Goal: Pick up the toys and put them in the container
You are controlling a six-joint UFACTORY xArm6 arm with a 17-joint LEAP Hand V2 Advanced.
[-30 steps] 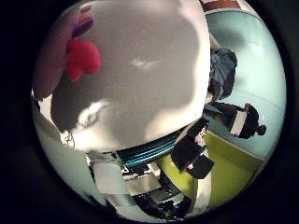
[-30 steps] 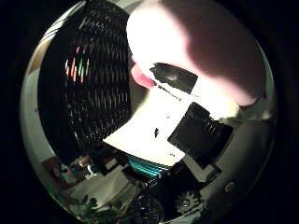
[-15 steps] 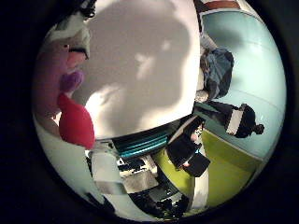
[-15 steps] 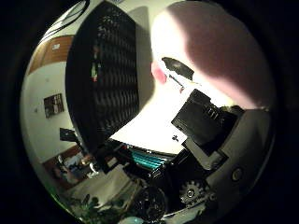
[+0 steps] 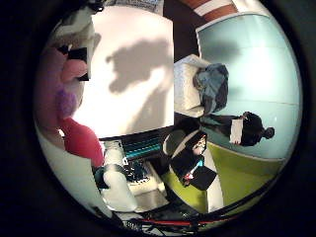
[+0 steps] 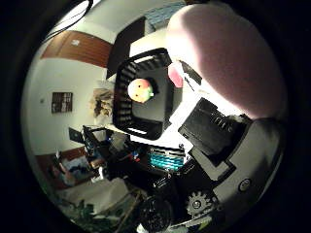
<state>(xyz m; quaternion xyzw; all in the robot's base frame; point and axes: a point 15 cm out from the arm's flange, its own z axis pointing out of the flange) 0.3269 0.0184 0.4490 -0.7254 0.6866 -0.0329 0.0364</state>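
The hand (image 6: 218,141) is raised well above the table (image 5: 133,79), its palm turned partly sideways toward the room. Its black and white fingers (image 6: 209,131) are curled in close to the palm and wrapped against a soft pink toy (image 6: 223,53) that presses near both palm cameras.

The hand (image 6: 228,160) shows black boxy blocks set in white housing, a small round button on the white shell, and what looks like a metal gear at its edge.
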